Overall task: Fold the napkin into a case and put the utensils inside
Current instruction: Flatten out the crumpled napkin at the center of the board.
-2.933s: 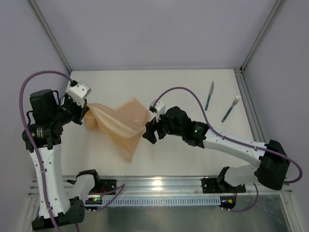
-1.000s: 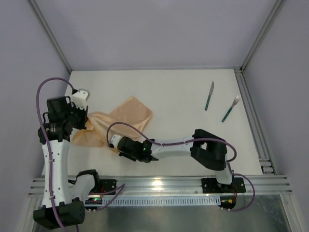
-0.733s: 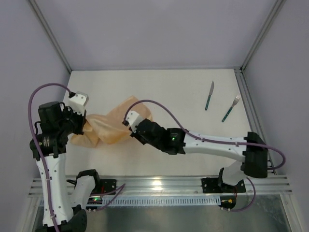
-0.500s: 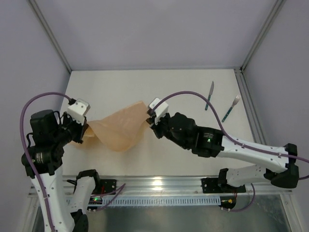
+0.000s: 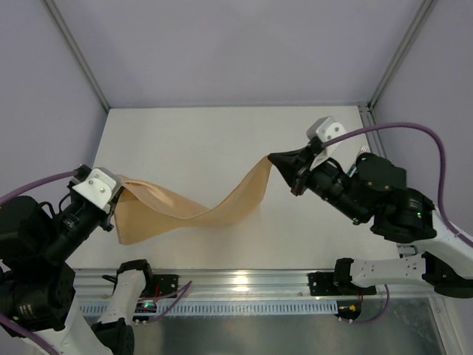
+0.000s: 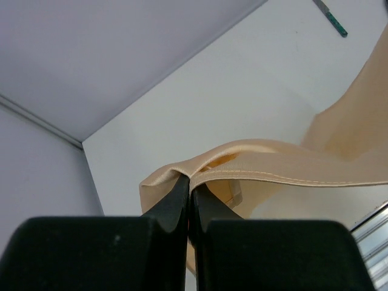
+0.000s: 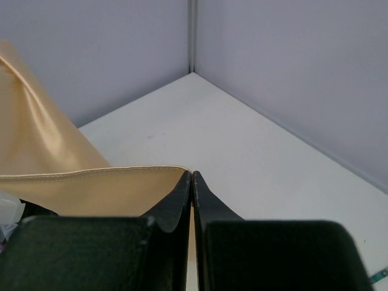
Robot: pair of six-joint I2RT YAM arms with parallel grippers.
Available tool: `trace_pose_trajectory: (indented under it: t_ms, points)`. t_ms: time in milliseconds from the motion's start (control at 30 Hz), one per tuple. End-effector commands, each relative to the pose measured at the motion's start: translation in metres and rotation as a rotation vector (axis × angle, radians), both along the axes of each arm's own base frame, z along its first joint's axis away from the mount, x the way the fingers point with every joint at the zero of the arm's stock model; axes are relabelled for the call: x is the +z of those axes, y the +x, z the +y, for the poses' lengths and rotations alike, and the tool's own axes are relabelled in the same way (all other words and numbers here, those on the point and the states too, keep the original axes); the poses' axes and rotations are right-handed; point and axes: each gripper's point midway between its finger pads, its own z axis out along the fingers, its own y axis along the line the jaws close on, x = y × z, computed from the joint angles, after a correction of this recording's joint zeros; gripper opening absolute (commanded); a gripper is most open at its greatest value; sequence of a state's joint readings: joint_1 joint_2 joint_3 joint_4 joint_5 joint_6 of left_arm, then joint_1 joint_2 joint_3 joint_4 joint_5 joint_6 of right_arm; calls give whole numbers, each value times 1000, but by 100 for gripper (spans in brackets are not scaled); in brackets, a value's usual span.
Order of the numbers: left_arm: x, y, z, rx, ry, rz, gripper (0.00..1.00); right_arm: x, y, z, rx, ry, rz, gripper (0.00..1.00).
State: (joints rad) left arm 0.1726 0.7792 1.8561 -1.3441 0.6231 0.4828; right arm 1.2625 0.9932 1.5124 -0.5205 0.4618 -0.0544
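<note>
Because a neat fold needs a flat sheet first, the left wrist view shows the left fingers pressed shut on a doubled edge of the thin peach-orange cloth napkin, with one slim teal-handled utensil lying well apart on the white worktop. From the right wrist, the right fingers pinch another corner just as tightly. Overhead, the napkin hangs stretched between them over the worktop, sagging mid-span, probably to spread it before laying it down.
</note>
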Motion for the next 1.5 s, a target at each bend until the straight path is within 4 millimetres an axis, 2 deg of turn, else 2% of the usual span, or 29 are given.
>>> trace_pose_trajectory:
  t_ms: [0, 33, 133, 233, 333, 367, 400, 467, 500, 600, 633, 733, 767, 800, 833, 867, 900, 1000, 1033, 1067, 1100, 1133, 1167, 1200, 1233, 1333, 1367, 1433, 1467]
  points:
    - [-6, -8, -6, -5, -59, 96, 0, 42, -9, -40, -13, 59, -66, 4]
    - [-2, -7, -9, -20, -75, 96, 0, 55, -12, -48, -13, 86, -81, 4]
    - [7, -10, -20, -76, -111, 92, 0, 73, -20, -63, 3, 124, -93, 4]
    - [3, 3, -23, -106, -139, 131, 0, 82, -19, -72, -15, 131, -110, 4]
    - [-1, 35, -17, -89, -174, 172, 0, 79, -2, -81, -127, 56, -134, 4]
    - [-7, 54, -11, -67, -184, 211, 1, 77, 4, -81, -158, 4, -157, 4]
    - [-6, 70, -8, -57, -186, 203, 0, 74, 15, -89, -243, -33, -162, 4]
    - [-21, 97, 0, -25, -206, 262, 0, 63, 34, -82, -302, -103, -163, 4]
    - [-30, 119, 4, -21, -212, 298, 0, 58, 51, -87, -332, -109, -146, 4]
    - [-57, 148, 9, -26, -207, 379, 0, 21, 97, -74, -353, -175, -45, 4]
    - [-68, 163, 12, -26, -206, 405, 0, 1, 116, -76, -392, -221, -15, 4]
    - [-98, 194, 22, 29, -168, 445, 0, -49, 165, -53, -393, -268, 99, 4]
    - [-105, 201, 18, 37, -149, 453, 0, -55, 187, -59, -433, -244, 113, 4]
    - [-118, 208, 20, 55, -133, 473, 1, -80, 209, -53, -442, -272, 159, 4]
    - [-131, 219, 26, 107, -97, 490, 1, -87, 223, -51, -457, -254, 172, 4]
    - [-133, 233, 22, 123, -93, 465, 1, -95, 237, -55, -483, -256, 186, 4]
    - [-147, 242, 24, 155, -94, 482, 1, -118, 255, -50, -495, -288, 221, 4]
    - [-170, 282, 38, 269, -96, 465, 1, -129, 290, -55, -557, -280, 228, 4]
    - [-179, 290, 39, 284, -89, 475, 1, -145, 307, -51, -571, -297, 248, 4]
    - [-198, 304, 46, 330, -65, 507, 1, -152, 318, -51, -585, -296, 249, 4]
    - [-203, 314, 50, 346, -57, 499, 0, -160, 330, -57, -615, -304, 258, 4]
    - [-208, 322, 37, 326, -45, 501, 0, -178, 344, -55, -626, -324, 278, 4]
    - [-214, 328, 38, 339, -35, 508, 0, -186, 354, -56, -637, -328, 284, 4]
    - [-231, 338, 36, 342, -29, 540, 0, -195, 362, -59, -646, -334, 295, 4]
    - [-231, 345, 35, 343, -29, 536, 0, -209, 374, -57, -645, -343, 310, 4]
    - [-254, 364, 37, 378, -1, 563, 2, -223, 392, -52, -625, -339, 338, 4]
    - [-254, 371, 39, 392, 2, 553, 3, -245, 398, -49, -620, -362, 370, 4]
    - [-267, 385, 48, 446, 27, 547, 6, -253, 407, -44, -613, -357, 383, 4]
    - [-266, 392, 48, 450, 28, 537, 6, -271, 412, -41, -607, -370, 409, 4]
